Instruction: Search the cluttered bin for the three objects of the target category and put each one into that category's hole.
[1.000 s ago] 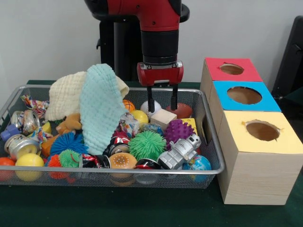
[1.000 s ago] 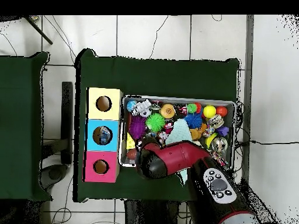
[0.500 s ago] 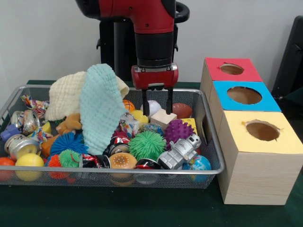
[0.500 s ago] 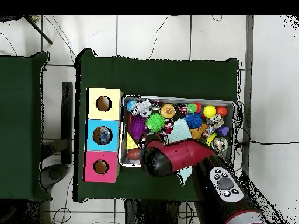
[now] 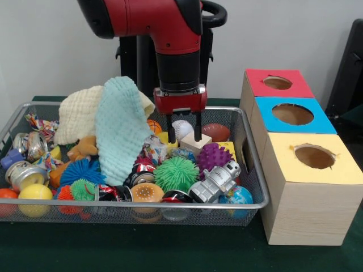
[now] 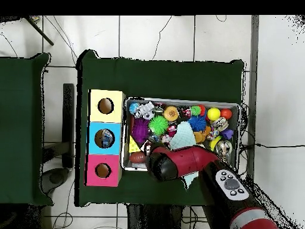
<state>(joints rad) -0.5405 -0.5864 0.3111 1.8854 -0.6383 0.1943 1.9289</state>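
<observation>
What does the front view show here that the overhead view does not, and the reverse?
Only the front view shows the pincer, open, its fingers astride a white ball, near a wooden block. Only the overhead view shows something lying inside the blue box's hole and the tiled floor around the table. Both show the wire bin, the teal cloth, the green spiky ball and all three boxes.

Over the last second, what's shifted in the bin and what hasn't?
The gripper has slid toward the towels, off the brown football side, and now straddles the white ball, fingers open. It has grasped nothing. The teal towel, wooden block, toy robot and the three boxes stayed put.
</observation>
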